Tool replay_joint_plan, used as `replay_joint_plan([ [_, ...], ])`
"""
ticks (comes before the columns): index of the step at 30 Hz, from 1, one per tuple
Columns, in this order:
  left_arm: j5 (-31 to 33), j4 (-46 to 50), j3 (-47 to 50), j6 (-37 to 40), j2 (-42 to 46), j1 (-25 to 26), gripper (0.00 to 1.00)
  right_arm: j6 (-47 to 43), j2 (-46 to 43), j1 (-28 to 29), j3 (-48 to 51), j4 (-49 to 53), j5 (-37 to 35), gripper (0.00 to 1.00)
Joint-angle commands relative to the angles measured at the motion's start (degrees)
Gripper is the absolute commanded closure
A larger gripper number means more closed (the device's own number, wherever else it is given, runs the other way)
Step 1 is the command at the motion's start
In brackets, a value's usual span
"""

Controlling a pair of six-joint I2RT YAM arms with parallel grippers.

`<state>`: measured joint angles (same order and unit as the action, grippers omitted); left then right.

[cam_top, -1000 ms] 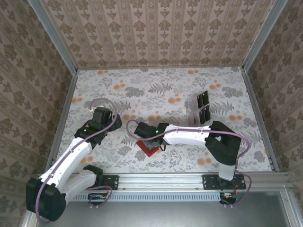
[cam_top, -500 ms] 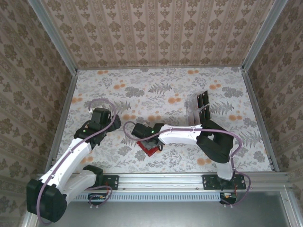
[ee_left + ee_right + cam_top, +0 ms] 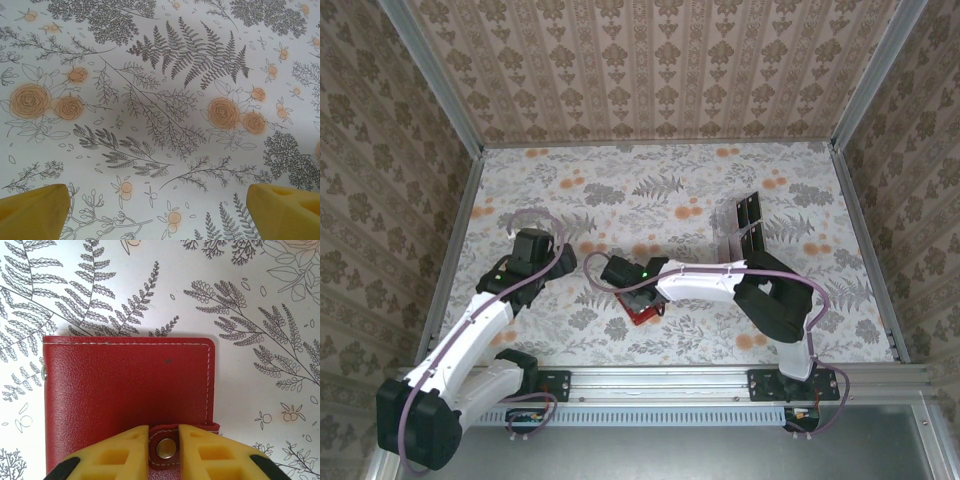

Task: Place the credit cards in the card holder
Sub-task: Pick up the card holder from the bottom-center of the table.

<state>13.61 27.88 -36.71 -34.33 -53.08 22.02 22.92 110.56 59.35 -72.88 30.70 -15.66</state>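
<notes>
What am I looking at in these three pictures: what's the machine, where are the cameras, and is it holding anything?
Two white robot arms are bolted at the near edge of a flower-patterned table. The wide picture is from a camera above and behind them. The other two come from cameras on the wrists, looking past yellow fingers. The left gripper hangs open over bare table, holding nothing. The right gripper is closing on the snap tab of a small red card holder, which lies flat and closed on the table. Farther back on the right stands a clear rack with black panels.
</notes>
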Motion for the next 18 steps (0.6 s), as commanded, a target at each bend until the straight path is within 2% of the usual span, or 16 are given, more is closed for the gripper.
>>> replay_joint_plan([
  [1, -1.1, 0.2, 0.2, -0.2, 0.3, -0.4, 0.0, 0.3, -1.9, -1.3, 2.0, 1.5, 1.3, 0.65],
  [3, -1.2, 0.2, 0.1, -0.2, 0.3, -0.5, 0.0, 0.3, -3.0, -1.4, 2.0, 1.5, 1.2, 0.59],
  [18, -1.7, -0.7, 0.4, -0.1, -0.3, -0.5, 0.0, 0.0, -3.4, -1.4, 1.5, 2.0, 1.6, 0.59],
])
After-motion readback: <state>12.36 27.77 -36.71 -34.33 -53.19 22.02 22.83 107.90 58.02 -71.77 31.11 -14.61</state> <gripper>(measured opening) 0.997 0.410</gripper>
